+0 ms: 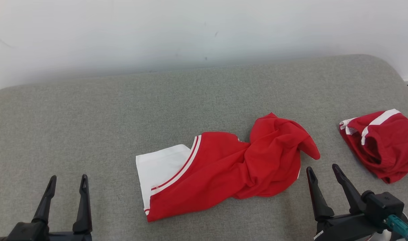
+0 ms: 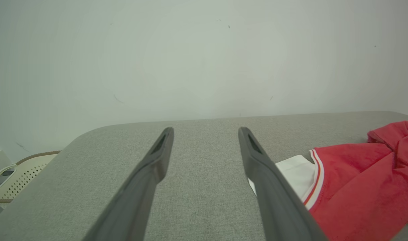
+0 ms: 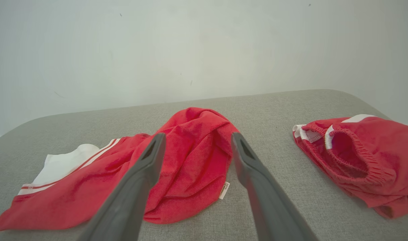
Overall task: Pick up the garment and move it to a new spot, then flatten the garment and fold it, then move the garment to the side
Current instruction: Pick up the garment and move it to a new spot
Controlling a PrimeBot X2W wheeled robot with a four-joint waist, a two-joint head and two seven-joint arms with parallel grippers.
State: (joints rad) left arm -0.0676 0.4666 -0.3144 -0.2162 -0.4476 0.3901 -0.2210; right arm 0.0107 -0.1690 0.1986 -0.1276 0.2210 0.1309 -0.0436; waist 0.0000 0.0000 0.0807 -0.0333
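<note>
A red garment [image 1: 230,167] with a white panel and white stripes lies crumpled in the middle of the grey padded table [image 1: 123,110]; its right part is bunched up. It also shows in the left wrist view [image 2: 354,180] and the right wrist view [image 3: 187,167]. My left gripper [image 1: 68,180] stands open near the front left edge, well to the left of the garment, nothing between its fingers. My right gripper [image 1: 323,169] is open just right of the garment's bunched end, not touching it.
A second red garment [image 1: 381,144] with white stripes lies crumpled at the table's right edge, also in the right wrist view [image 3: 358,160]. A pale wall stands behind the table. A cream perforated basket [image 2: 19,174] sits beyond the table's left side.
</note>
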